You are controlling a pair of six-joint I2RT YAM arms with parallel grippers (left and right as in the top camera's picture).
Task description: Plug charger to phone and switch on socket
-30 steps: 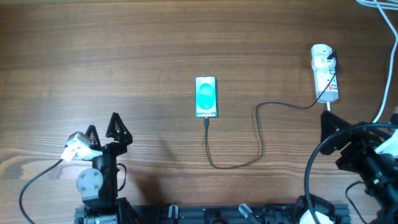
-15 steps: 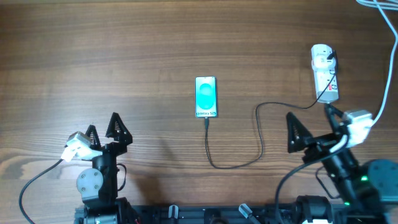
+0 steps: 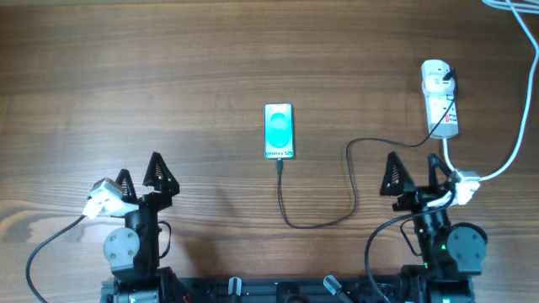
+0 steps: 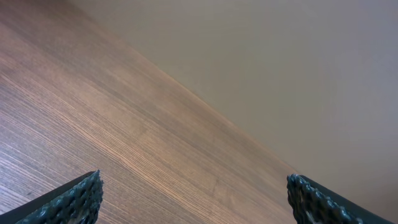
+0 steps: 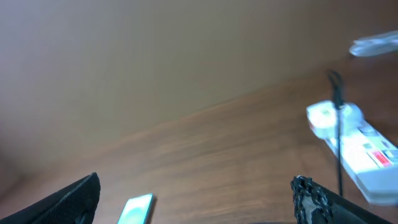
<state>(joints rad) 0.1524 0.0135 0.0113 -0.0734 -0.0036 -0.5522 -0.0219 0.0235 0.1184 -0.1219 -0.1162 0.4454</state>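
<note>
Wooden table (image 3: 168,67), socket (image 3: 440,99) beyond right pincer (image 3: 413,165)

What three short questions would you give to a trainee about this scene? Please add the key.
1. What colour is the screen of the phone?
2. True or false: the left hand is shut on the charger.
3. Where does the socket lie? A) to the right of the phone; B) between the two hands; C) to the left of the phone.

Key:
1. Cyan-blue.
2. False. The left hand is open and empty, and so is the right hand.
3. A.
</note>
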